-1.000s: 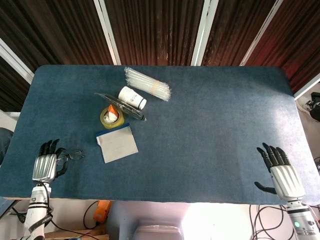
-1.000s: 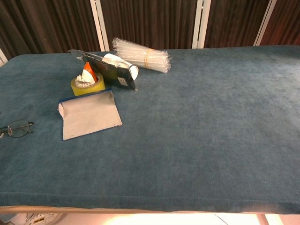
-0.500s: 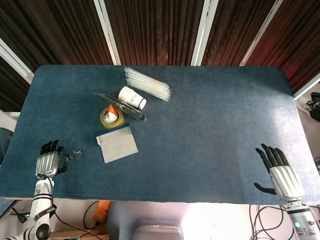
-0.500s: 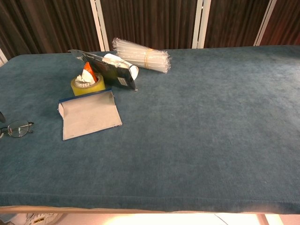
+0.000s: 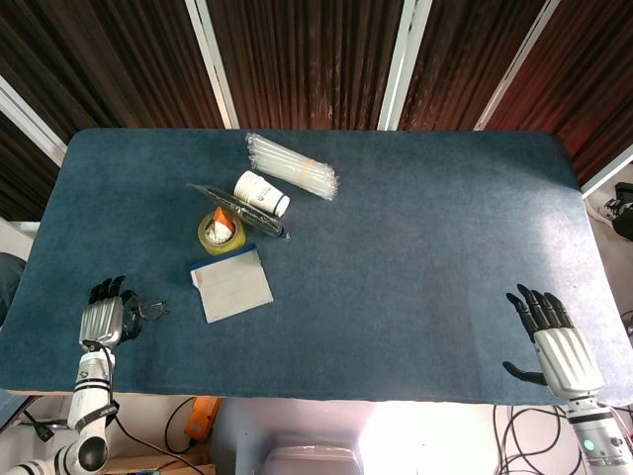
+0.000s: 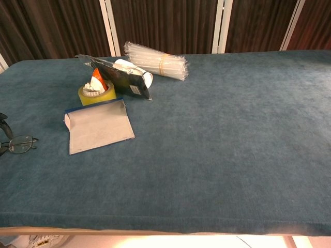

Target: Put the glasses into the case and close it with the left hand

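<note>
The black-rimmed glasses [image 5: 148, 310] lie on the blue cloth near the table's front left corner, and show in the chest view too [image 6: 20, 144]. My left hand [image 5: 102, 315] hangs just left of them with its dark fingers [image 6: 4, 125] apart and reaching down over their left end; no grip on them shows. The grey case [image 5: 232, 285] with a blue edge lies flat to the right of the glasses [image 6: 98, 132]. My right hand [image 5: 554, 341] hovers with fingers spread at the front right edge, holding nothing.
Behind the case stand a yellow tape roll [image 5: 221, 233], a dark flat packet [image 5: 237, 210], a paper cup on its side [image 5: 262, 193] and a bundle of clear straws [image 5: 292, 166]. The table's front edge [image 6: 165, 229] runs close to both hands.
My left hand has tipped its fingers down and drawn in over the left end of the glasses. The glasses shifted slightly. The right hand stayed put.
</note>
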Action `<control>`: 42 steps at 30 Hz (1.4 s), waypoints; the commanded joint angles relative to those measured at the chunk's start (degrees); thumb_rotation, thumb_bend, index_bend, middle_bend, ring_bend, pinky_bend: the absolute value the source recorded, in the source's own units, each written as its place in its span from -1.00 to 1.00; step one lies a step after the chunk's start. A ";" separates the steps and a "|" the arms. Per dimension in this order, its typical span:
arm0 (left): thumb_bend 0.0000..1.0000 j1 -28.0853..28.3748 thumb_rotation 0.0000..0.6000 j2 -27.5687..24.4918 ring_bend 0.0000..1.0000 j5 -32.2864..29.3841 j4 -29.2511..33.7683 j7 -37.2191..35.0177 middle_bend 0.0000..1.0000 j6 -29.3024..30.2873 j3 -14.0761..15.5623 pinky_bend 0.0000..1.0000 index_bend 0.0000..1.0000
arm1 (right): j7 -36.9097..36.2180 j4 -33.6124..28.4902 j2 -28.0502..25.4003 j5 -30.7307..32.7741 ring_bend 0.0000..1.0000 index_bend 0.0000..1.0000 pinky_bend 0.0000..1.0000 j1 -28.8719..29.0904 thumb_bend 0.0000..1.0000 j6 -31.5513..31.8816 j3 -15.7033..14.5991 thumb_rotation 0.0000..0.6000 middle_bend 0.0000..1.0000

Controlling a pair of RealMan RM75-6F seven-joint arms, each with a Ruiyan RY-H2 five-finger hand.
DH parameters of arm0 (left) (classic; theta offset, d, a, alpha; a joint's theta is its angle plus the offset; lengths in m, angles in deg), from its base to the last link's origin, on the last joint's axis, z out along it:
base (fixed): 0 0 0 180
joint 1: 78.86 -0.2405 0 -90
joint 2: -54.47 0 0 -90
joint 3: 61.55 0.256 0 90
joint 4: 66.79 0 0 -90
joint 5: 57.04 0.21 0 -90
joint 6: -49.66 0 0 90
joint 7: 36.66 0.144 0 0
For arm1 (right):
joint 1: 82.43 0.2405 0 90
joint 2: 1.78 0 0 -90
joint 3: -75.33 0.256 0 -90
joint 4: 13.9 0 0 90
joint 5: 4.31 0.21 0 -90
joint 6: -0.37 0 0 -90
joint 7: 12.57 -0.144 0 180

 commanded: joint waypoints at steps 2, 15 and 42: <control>-0.31 0.33 1.00 0.12 -1.00 -0.50 0.19 -0.02 -0.83 -0.33 0.20 -0.82 -0.10 | -0.07 -0.02 -0.04 -0.05 -1.00 -1.00 -1.00 -0.04 -0.46 0.13 -0.02 1.00 -1.00; -0.29 0.92 1.00 0.80 -0.99 -1.22 -0.25 2.09 -0.80 1.55 0.89 -0.82 0.03 | -0.18 -0.18 -0.17 0.08 -1.00 -1.00 -1.00 0.08 -0.46 -0.05 -0.05 1.00 -1.00; -0.10 1.08 1.00 0.70 -0.97 2.78 3.48 -0.95 -0.71 6.22 0.74 -0.82 0.33 | -0.16 -0.29 -0.23 -0.16 -1.00 -1.00 -1.00 0.02 -0.46 0.17 -0.25 1.00 -1.00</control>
